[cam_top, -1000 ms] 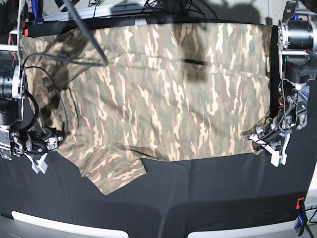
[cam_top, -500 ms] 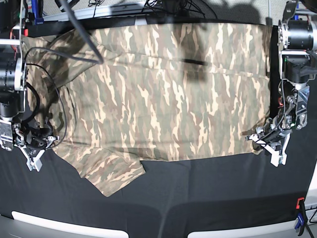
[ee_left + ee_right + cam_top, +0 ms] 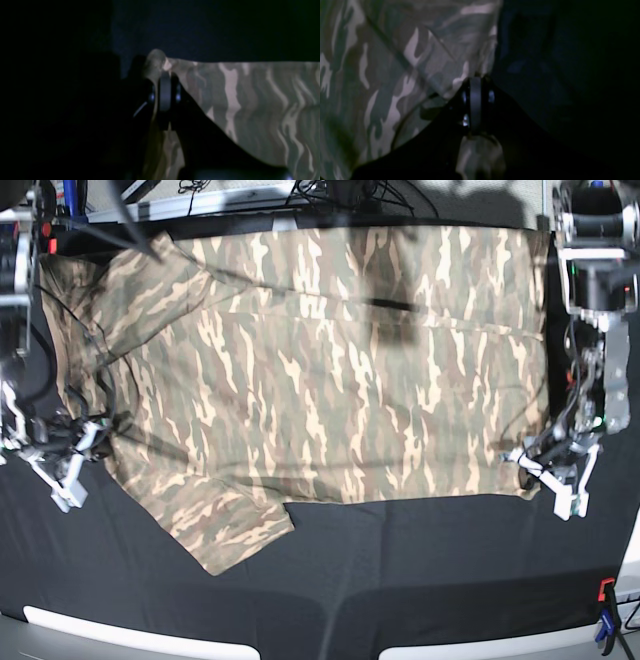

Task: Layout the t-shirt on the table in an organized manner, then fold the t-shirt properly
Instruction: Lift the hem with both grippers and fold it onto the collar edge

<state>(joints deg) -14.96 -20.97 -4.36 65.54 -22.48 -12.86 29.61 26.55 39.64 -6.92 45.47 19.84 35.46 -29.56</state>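
The camouflage t-shirt (image 3: 330, 370) lies spread flat across the black table (image 3: 420, 570), with one short sleeve (image 3: 225, 530) pointing toward the front edge. On the right of the base view, my left gripper (image 3: 532, 464) is shut on the shirt's lower hem corner. The left wrist view shows its fingers (image 3: 165, 87) pinching a fabric tip (image 3: 156, 57). On the left of the base view, my right gripper (image 3: 88, 442) is shut on the shirt's edge near the sleeve. In the right wrist view a bunch of cloth (image 3: 480, 152) sits behind its closed fingertips (image 3: 475, 85).
Cables (image 3: 330, 192) run along the table's far edge. A red-and-black clamp (image 3: 605, 620) sits at the front right corner. Bare black cloth stretches in front of the shirt.
My right gripper has shut on the shirt's left edge and drawn it slightly outward. The left gripper keeps its hold on the hem corner and has shifted a little outward.
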